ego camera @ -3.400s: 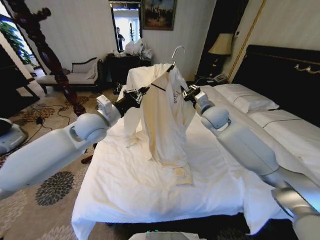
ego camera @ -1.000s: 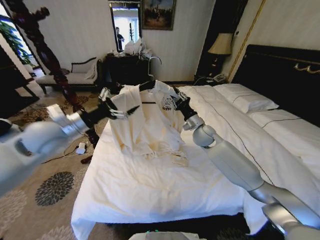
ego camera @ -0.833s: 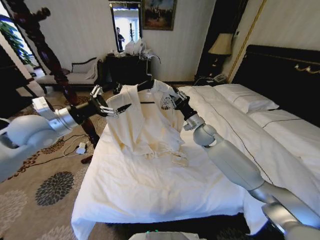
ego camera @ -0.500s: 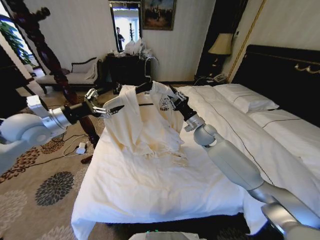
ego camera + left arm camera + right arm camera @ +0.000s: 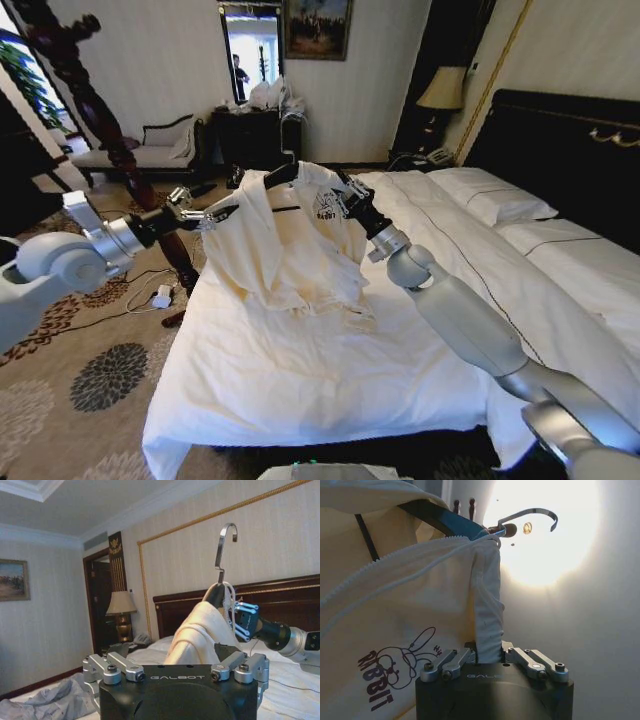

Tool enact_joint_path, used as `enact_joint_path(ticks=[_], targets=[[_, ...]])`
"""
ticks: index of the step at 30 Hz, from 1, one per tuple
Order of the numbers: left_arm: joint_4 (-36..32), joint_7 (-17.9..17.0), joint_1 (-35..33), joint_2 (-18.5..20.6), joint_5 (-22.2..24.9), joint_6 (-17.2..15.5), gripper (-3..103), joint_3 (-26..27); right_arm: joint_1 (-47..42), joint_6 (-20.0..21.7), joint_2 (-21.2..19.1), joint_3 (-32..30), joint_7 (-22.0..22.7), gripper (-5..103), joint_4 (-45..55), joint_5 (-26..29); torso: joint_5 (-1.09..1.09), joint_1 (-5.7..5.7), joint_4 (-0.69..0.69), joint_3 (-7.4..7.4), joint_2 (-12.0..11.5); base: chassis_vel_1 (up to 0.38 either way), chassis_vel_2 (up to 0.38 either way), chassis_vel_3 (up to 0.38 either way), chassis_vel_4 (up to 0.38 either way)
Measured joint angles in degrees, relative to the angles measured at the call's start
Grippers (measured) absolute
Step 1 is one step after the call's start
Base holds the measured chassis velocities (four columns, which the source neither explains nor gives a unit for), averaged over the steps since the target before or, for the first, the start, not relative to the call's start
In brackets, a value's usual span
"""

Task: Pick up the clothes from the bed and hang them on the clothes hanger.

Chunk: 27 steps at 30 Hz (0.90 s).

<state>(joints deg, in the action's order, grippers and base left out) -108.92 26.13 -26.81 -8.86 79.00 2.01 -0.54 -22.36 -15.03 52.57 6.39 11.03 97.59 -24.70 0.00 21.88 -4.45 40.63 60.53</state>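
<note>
The cream-yellow clothes (image 5: pixel 290 250) hang over the black clothes hanger (image 5: pixel 280 176), and their lower part is heaped on the white bed (image 5: pixel 300 380). My right gripper (image 5: pixel 343 196) is shut on the cloth's edge by the collar, just below the hanger's neck (image 5: pixel 445 522); the right wrist view shows the cloth (image 5: pixel 410 605) pinched between its fingers, with a dark rabbit print beside them. My left gripper (image 5: pixel 218 213) stands open just to the left of the garment's shoulder, holding nothing. From the left wrist view the metal hook (image 5: pixel 223 545) rises above the draped cloth (image 5: pixel 197 635).
A dark carved wooden post (image 5: pixel 100 120) stands by the bed's left side, with cables and a white plug (image 5: pixel 160 297) on the carpet. Pillows (image 5: pixel 495 200) and the black headboard (image 5: pixel 560 150) lie to the right. A grey garment (image 5: pixel 45 702) lies on the bed.
The garment, held high by both grippers 3.4 s ago, now sags onto the bed. The left gripper has let go and drawn back to the left. The right gripper still holds it.
</note>
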Motion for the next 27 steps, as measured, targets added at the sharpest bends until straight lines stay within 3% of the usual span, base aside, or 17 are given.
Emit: enact_joint_path(ticks=[14,18,20,23,27], targets=[[-1.6,2.4,-1.4,2.5,-3.5,-1.2,85,-1.4,1.2,-1.4,1.5,1.9,-1.3,20,0.2,-1.9,0.00,0.00,0.00,0.00,0.0,0.000,0.000,0.000,0.000],[-1.8,3.2,-1.7,3.2,-5.5,-1.0,68,-1.7,1.2,-1.6,1.6,2.4,-1.5,20,0.5,-2.6,0.00,0.00,0.00,0.00,0.0,0.000,0.000,0.000,0.000],[-2.0,3.3,-1.9,3.5,-6.0,-1.0,68,-1.8,1.2,-1.6,1.6,2.5,-1.5,20,0.5,-2.7,0.00,0.00,0.00,0.00,0.0,0.000,0.000,0.000,0.000],[-2.3,3.4,-2.2,4.0,-6.7,-0.8,52,-2.4,1.5,-1.7,1.8,2.9,-1.6,20,0.5,-3.0,0.01,0.00,0.00,0.00,0.0,0.000,0.000,0.000,0.000],[-2.2,3.4,-2.3,4.1,-7.3,-0.6,41,-3.0,1.8,-1.7,2.1,3.1,-1.8,20,0.5,-3.3,0.00,0.00,0.00,0.00,0.0,0.000,0.000,0.000,0.000]])
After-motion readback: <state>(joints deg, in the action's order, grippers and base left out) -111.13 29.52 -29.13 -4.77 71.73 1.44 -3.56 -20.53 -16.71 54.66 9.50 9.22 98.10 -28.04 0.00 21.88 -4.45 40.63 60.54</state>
